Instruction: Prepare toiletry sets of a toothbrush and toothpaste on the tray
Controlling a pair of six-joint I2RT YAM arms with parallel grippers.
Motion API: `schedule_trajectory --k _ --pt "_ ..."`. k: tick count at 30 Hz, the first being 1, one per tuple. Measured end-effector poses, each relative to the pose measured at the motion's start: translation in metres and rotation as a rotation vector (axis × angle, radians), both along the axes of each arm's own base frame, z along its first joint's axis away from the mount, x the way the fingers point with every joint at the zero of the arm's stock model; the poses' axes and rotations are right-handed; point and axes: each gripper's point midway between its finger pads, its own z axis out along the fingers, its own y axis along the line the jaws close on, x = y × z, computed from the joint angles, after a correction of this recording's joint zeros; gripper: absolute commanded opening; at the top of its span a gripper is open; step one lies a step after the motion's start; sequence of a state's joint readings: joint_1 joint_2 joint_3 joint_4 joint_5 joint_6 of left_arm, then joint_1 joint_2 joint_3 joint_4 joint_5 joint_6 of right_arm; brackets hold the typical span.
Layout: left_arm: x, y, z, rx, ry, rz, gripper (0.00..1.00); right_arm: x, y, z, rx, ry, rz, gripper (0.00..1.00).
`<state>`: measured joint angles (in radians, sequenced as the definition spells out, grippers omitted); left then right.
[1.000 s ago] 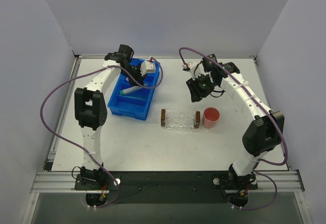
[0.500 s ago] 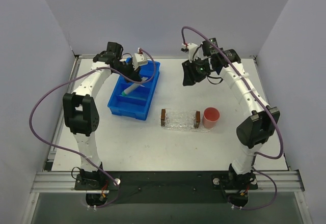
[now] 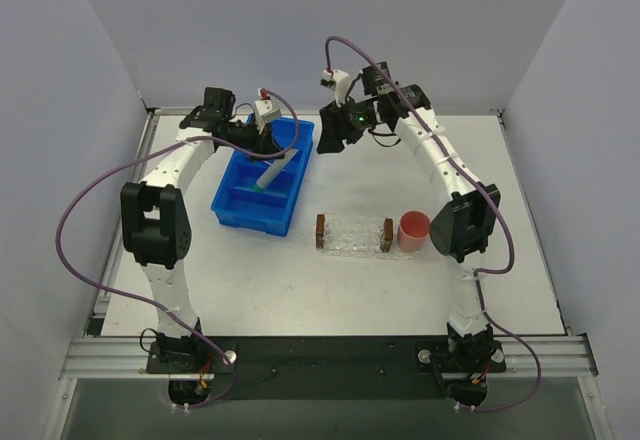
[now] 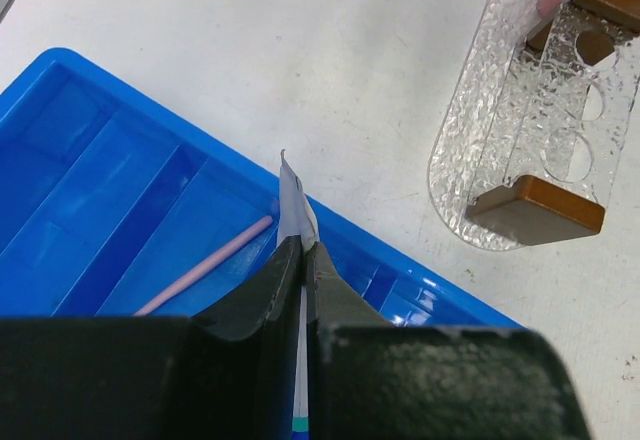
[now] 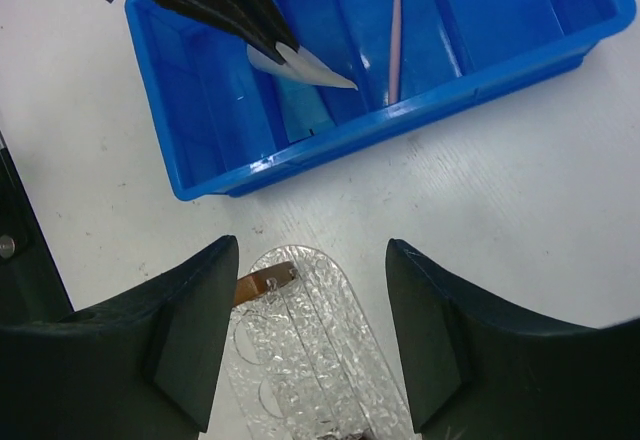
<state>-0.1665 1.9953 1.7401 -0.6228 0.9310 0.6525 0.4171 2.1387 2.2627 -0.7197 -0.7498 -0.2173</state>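
Swung away from the cup [image 3: 414, 230] over the last second, my right claw [image 3: 330, 138] now hangs near the table's [image 3: 300, 290] far edge, just off the far right corner of the bin [image 3: 250, 218], with its jaws wider than they were and nothing between them. Its own camera shows the two fingers well apart over bare table, the tray [image 5: 300, 360] below them and the bin [image 5: 350, 130] beyond. My left claw [image 3: 262, 140] has risen over the bin while keeping its catch. It is clamped tight on the pale grey tube [image 3: 272, 173], pinched close to the flat crimped end. That end pokes out past the fingertips in the wrist view, where the left claw [image 4: 302, 260] and the tube [image 4: 293, 200] sit over the bin [image 4: 90, 160]. From above, the tube slants down into the bin with its green cap lowest; I cannot tell whether the cap touches the floor. The toothbrush [image 4: 205, 265] lies loose in a bin compartment beside the tube, apart from both claws, and shows as a thin pink stick to the right wrist camera too [image 5: 396, 30]. The bin stands left of the table's middle, toward the far edge. The tray [image 3: 353, 233] sits near the middle of the table with a brown block [image 4: 535, 210] at each short end, and I see nothing on it. The pink cup stands just beside the tray's right end.
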Motion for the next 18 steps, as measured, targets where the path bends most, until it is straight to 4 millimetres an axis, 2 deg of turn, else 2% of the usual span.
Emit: schedule_trajectory --k 3,8,15,18 --pt "-0.001 -0.002 0.003 -0.026 0.005 -0.003 0.00 0.000 0.015 -0.006 0.006 -0.021 0.033 0.61" --pt "-0.006 -0.004 0.010 -0.059 0.011 -0.011 0.00 -0.001 0.035 0.000 0.032 -0.081 0.075 0.65" --pt "-0.013 -0.001 0.025 -0.113 0.019 -0.027 0.00 0.003 0.049 0.005 0.061 -0.138 0.107 0.70" --pt "-0.016 0.004 0.030 -0.128 0.020 -0.031 0.00 0.005 0.054 0.000 0.062 -0.156 0.126 0.73"
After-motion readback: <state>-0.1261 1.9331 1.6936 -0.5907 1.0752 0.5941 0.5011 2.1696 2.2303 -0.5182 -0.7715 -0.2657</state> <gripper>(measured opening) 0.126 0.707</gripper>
